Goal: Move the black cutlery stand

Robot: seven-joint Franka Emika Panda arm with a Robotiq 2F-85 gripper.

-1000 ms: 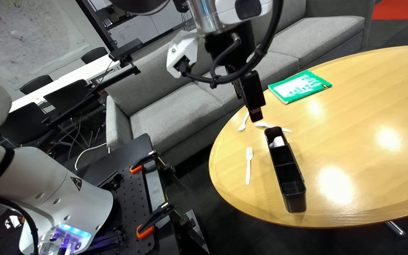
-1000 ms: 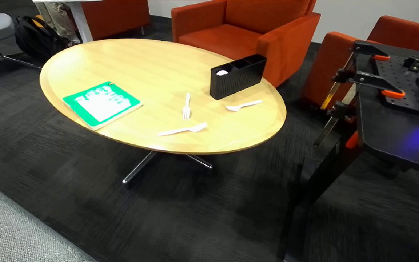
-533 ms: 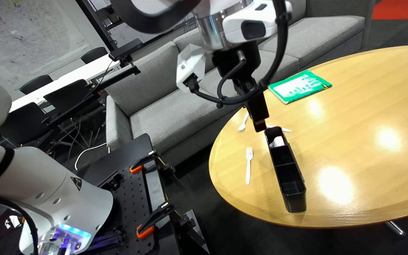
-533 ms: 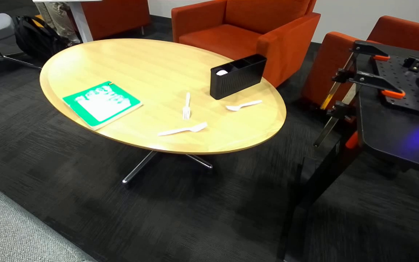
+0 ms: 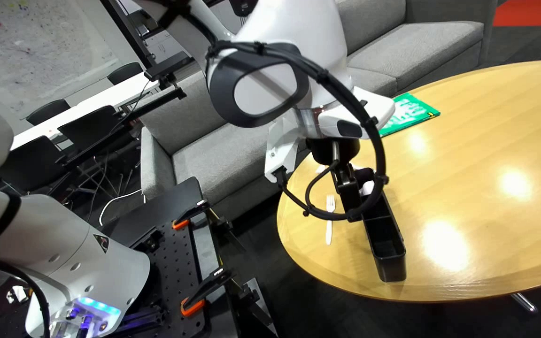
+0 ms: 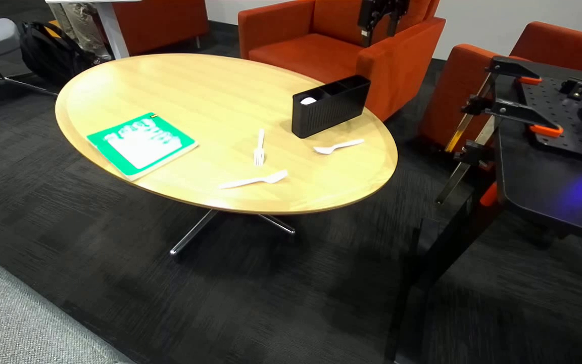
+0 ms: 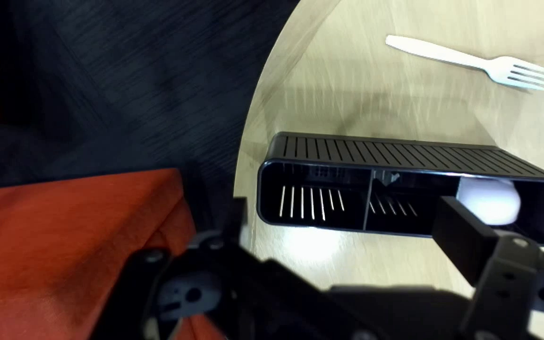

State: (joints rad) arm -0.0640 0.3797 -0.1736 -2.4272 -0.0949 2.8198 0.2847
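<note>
I'd call this an office lounge. A grey sofa (image 5: pixel 226 157) and orange armchair (image 6: pixel 316 53) stand by the edge of the oval table (image 6: pixel 195 101). Black chairs (image 5: pixel 85 129) line a white table (image 5: pixel 92 104).

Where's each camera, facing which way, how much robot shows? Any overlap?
Wrist view: carried by the arm, facing down at the black cutlery stand; open gripper shows.
An exterior view: raised near the base, facing table and grey sofa; base, arm, gripper show.
An exterior view: raised, apparently sofa-side, facing table and orange armchair; gripper at top, base sliver at right.
Both exterior views share stand, table, green book.
</note>
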